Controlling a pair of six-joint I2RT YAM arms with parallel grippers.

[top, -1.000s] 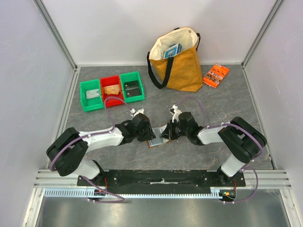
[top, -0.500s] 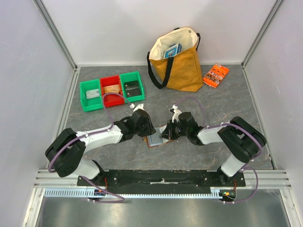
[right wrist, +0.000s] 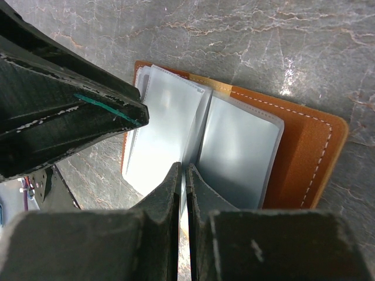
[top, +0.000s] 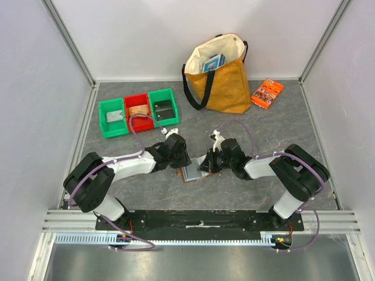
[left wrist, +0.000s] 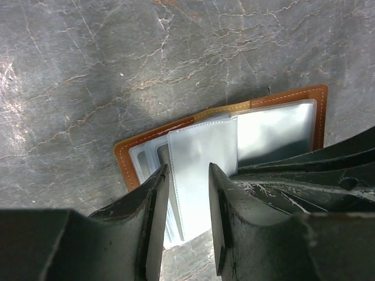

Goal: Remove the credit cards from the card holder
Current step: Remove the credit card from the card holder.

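Note:
The card holder (top: 191, 174) lies open on the table between my two grippers, brown outside (right wrist: 304, 158) with pale grey-blue pockets (left wrist: 202, 158) fanned up inside. My right gripper (right wrist: 183, 172) is shut on a thin pocket leaf and holds it upright; it shows in the top view (top: 205, 165) too. My left gripper (left wrist: 187, 178) hovers open over the left pockets, one finger (left wrist: 153, 205) on either side of a pale leaf, and it also appears in the top view (top: 182, 166). No credit card stands apart from the pockets in the holder.
Three bins stand at the back left: a green one (top: 103, 126) with a pale flat card, a red one (top: 128, 99) with a tan card, a green one (top: 174, 109) with a dark item. A yellow tote bag (top: 225, 85) and an orange packet (top: 267, 92) sit at the back.
My left arm has swung its elbow up and shifted the gripper slightly toward the back over the holder. The right arm has stayed put, still pinching the leaf.

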